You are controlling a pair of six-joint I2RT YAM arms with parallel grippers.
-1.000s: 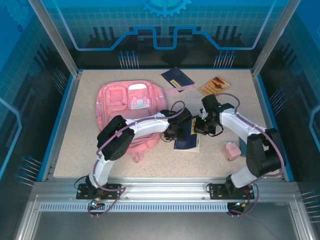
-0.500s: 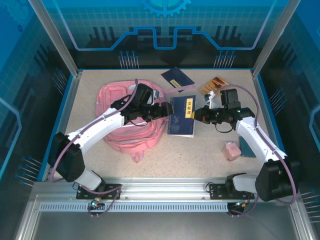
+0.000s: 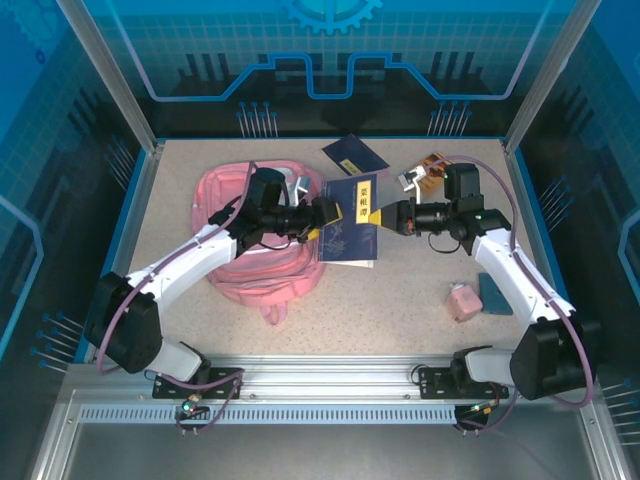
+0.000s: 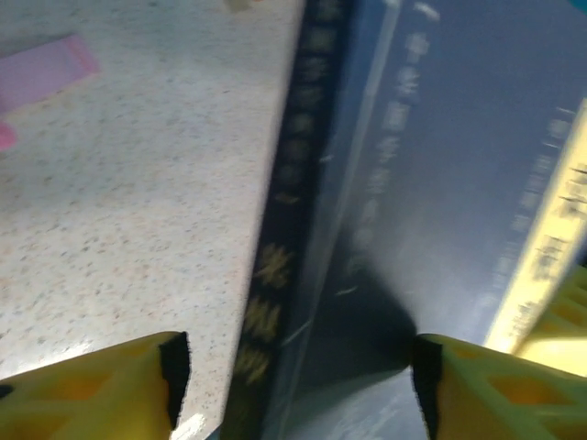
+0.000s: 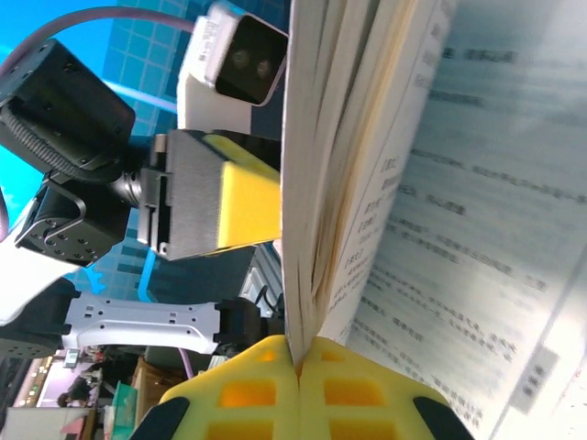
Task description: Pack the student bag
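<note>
Bag (image 3: 262, 272) sits just left of left claw (image 3: 327, 213) and book (image 3: 352, 228).

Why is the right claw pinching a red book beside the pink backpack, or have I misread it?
The colour is wrong: the book is dark blue with a yellow label, not red, as the top external view shows. The right claw does pinch it beside the pink backpack.

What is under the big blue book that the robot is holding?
The speckled table shows beside the blue book at its edge, and the pink bag lies close on one side. The spot right beneath the book is covered, so nothing there can be seen.
</note>
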